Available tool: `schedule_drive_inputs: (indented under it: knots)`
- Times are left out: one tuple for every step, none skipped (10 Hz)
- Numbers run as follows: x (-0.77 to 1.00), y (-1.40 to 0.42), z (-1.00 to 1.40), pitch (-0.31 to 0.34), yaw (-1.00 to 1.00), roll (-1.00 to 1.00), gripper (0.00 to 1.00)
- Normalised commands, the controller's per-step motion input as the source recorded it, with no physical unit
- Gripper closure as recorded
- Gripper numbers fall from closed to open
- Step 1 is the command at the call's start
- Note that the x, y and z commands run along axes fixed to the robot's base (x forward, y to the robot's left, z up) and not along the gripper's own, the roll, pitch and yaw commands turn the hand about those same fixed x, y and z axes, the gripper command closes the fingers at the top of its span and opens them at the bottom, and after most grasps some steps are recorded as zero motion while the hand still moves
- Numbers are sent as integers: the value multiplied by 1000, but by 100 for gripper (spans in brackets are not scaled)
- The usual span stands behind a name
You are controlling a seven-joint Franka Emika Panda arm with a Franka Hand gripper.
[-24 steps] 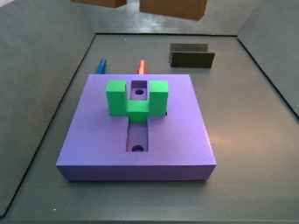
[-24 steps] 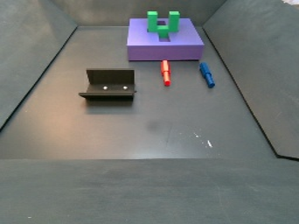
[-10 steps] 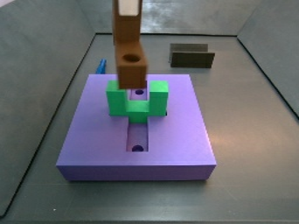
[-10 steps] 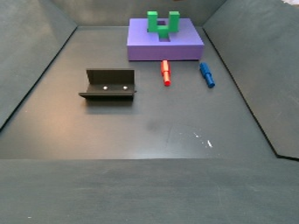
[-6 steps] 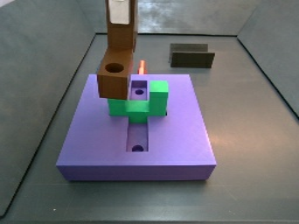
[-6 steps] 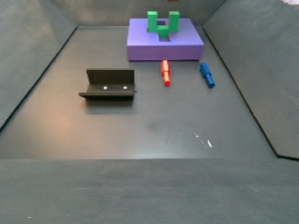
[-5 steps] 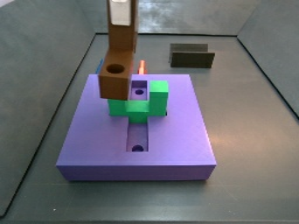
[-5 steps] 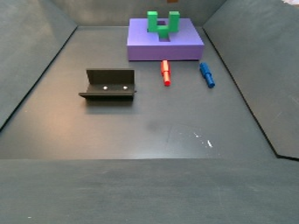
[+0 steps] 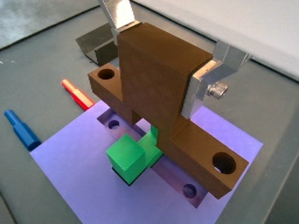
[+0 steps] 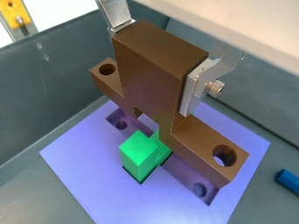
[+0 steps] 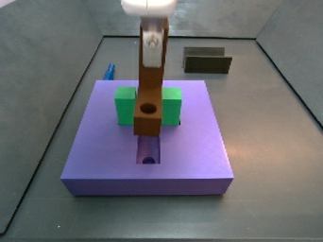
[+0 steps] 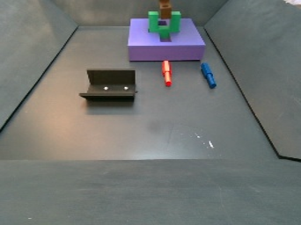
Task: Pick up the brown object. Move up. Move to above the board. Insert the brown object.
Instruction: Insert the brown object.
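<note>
My gripper [image 11: 151, 36] is shut on the brown object [image 11: 149, 95], which hangs upright, its lower end with the round hole still above the gap of the green U-shaped block [image 11: 125, 106], over the slot of the purple board [image 11: 190, 151]. In both wrist views the silver fingers [image 9: 218, 68] [image 10: 204, 80] clamp the brown object's [image 9: 158, 83] [image 10: 155, 77] thick stem, its cross arms lying just above the green block [image 9: 132, 158] [image 10: 145, 150] and board [image 9: 76, 171] [image 10: 87, 149]. The far side view shows the brown object [image 12: 166, 10] above the board [image 12: 167, 46].
The dark fixture [image 12: 109, 85] [image 11: 207, 60] stands on the floor apart from the board. A red stick [image 12: 167, 72] [image 9: 77, 94] and a blue stick [image 12: 209, 75] [image 9: 21, 129] lie beside the board. Grey walls enclose the floor.
The gripper carried the brown object from left of the green block to over the slot, turned it edge-on, and lowered it toward the green block's gap.
</note>
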Motion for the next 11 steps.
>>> schedule_drive_inputs:
  knots:
    - [-43,0,-200,0,-211,67,100]
    - [0,0,-137,11,-194,49,100]
    - [0,0,-163,0,-137,13,100]
    - [29,0,-163,0,-57,0,100]
    - [106,0,-166,0,0,0,100]
    - [91,0,-177,0,43,0,100]
    - [60,0,-180,0,77,0,100]
    - [66,6,-177,0,89,14,100]
    - [20,23,-191,0,69,26,100]
    - [-60,17,-217,-14,0,11,100]
    - [0,0,-163,-13,0,13,100]
